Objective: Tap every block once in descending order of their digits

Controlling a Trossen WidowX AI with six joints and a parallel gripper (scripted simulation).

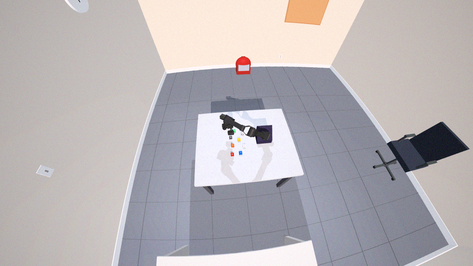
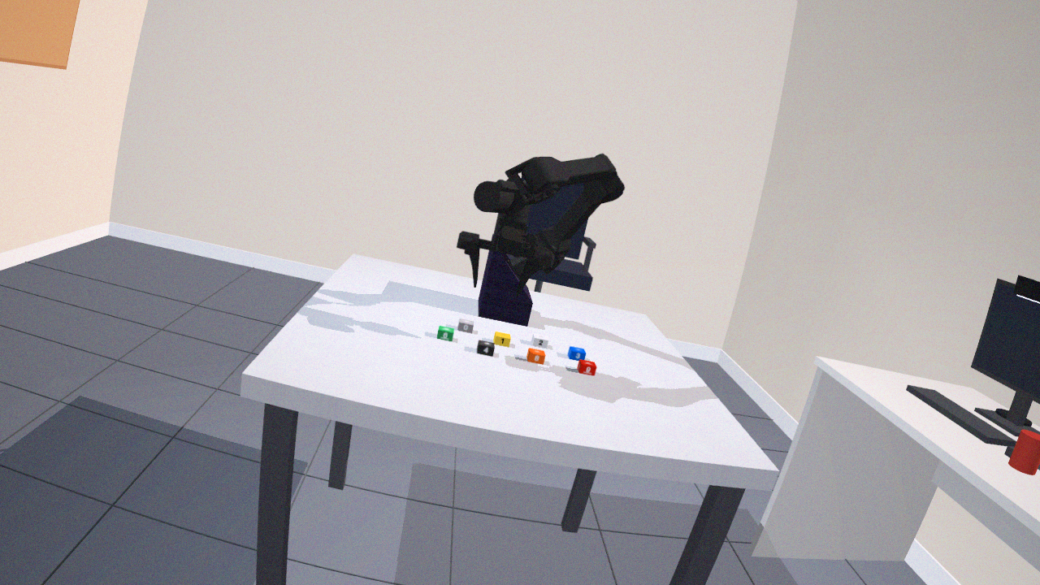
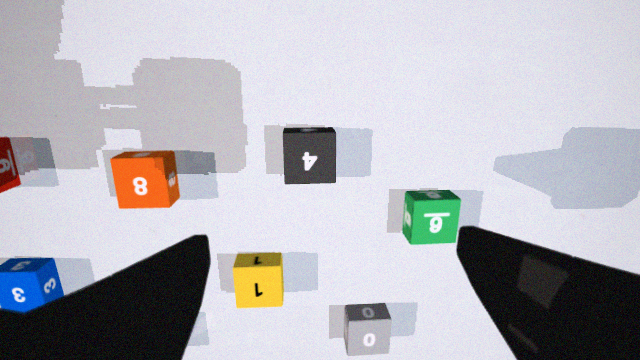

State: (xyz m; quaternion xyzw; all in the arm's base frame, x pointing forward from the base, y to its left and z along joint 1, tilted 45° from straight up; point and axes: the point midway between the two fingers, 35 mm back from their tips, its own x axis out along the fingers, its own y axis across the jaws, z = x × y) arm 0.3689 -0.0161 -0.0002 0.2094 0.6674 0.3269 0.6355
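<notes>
fingers (image 1: 228,127) (image 2: 499,283) released, wide apart, nothing between them, hovering above the counter (image 1: 211,171) (image 2: 407,396) (image 3: 400,65); no contact visible. all eight digit blocks are on the counter, standing apart: red underlined block (image 1: 232,154) (image 2: 587,368) (image 3: 6,165), likely 9; orange 8 block (image 1: 232,145) (image 2: 535,356) (image 3: 142,182); green underlined block (image 1: 234,130) (image 2: 444,334) (image 3: 432,220), likely 6; black 4 block (image 1: 230,137) (image 2: 485,348) (image 3: 309,157); blue 3 block (image 1: 240,152) (image 2: 576,353) (image 3: 17,280); white 2 block (image 1: 244,145) (image 2: 539,341); yellow 1 block (image 1: 238,139) (image 2: 501,339) (image 3: 258,282); gray 0 block (image 1: 242,133) (image 2: 465,327) (image 3: 367,335). taps leave no mark, so can't tell what is done. black 4 and green sit nearest the middle of the wrist view, so probably red and orange done, green next, then 4, 3, 2, 1, 0 left; low confidence. risk: spread fingers could brush a neighbor on the way down.
</notes>
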